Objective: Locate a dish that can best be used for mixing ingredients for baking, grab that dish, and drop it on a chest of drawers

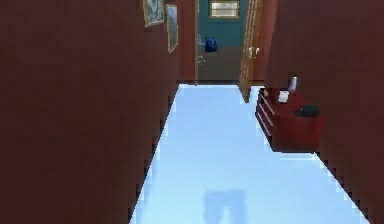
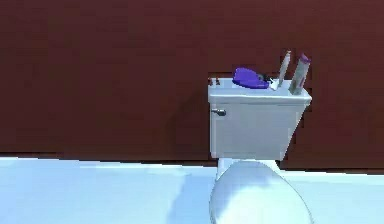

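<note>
Operating remotely, I cannot tell my robot's colours, shapes, cables or markings; its cameras face outward, one toward a toilet [image 2: 256, 128].

We are reading no text, number, label or sign anywhere in either view. The framed pictures [image 1: 153, 12] on the hallway wall are giving us only blurred colour. The small items [image 1: 286, 96] on top of the red chest of drawers [image 1: 276, 124] are too small for any print to show. The two slim containers [image 2: 299, 73] standing on the toilet tank [image 2: 255, 128] are likewise showing us no lettering that we can make out.
</note>
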You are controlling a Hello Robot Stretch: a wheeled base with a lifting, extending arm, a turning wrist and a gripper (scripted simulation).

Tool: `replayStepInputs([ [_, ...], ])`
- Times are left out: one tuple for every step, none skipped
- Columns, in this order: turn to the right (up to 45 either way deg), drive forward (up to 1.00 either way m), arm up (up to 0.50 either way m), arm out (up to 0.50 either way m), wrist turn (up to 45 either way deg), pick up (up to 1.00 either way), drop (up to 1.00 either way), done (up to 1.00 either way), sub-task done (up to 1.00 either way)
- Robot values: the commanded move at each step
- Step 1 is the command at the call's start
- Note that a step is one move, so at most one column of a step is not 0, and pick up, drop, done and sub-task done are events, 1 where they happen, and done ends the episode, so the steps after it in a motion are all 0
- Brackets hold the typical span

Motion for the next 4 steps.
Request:
replayStepInputs([
  [6.0, 0.0, 0.0, 0.0, 0.0, 0.0, 0.0, 0.0, 0.0],
  [3.0, 0.0, 0.0, 0.0, 0.0, 0.0, 0.0, 0.0, 0.0],
  [0.0, 1.0, 0.0, 0.0, 0.0, 0.0, 0.0, 0.0, 0.0],
  [0.0, 1.0, 0.0, 0.0, 0.0, 0.0, 0.0, 0.0, 0.0],
])
